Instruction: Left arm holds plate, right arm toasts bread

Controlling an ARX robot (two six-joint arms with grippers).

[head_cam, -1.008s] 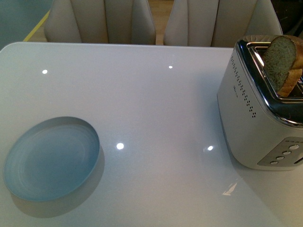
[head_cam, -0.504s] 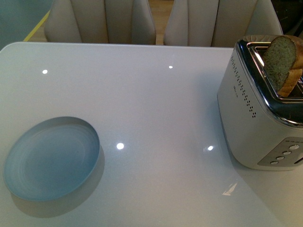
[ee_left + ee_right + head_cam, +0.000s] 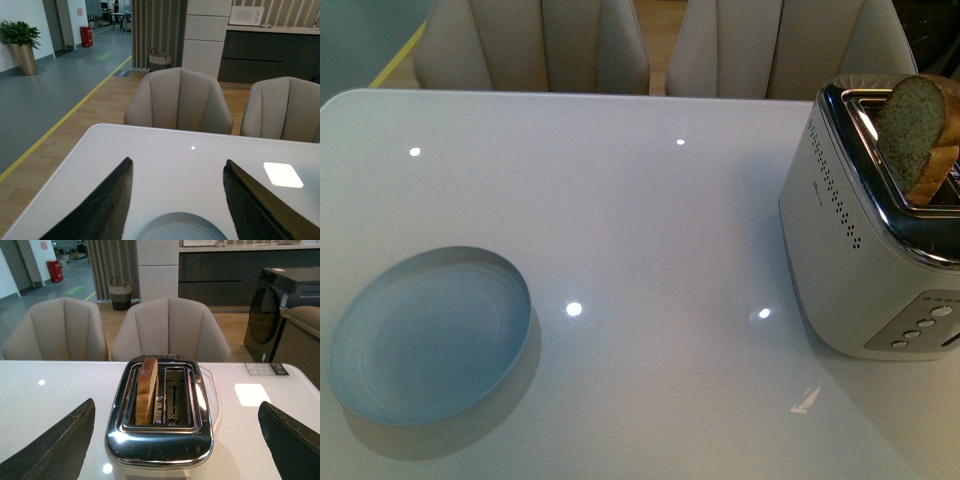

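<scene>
Bread slice [image 3: 147, 390], speckled brown wholemeal, sits upright in the shiny silver toaster [image 3: 160, 425]; the round pale blue plate [image 3: 428, 335] waits untouched on the white table. Both black wedge-jawed grippers [image 3: 175, 205] [image 3: 175, 440] gape wide, empty. I'd lower left squarely over the plate's rim first.

A glossy white table [image 3: 650, 230] is seen, its smooth top mirroring ceiling lights. The plate [image 3: 428, 335] at 8 o'clock appears smooth and glazed, pale blue-grey. The toaster [image 3: 160, 427] at 3 o'clock is shown in brushed metal with a polished, mirror-like top rim. The bread [image 3: 147, 390] looks porous and rough, with a darker crust. The left gripper [image 3: 177, 202] is rendered in matt black.
</scene>
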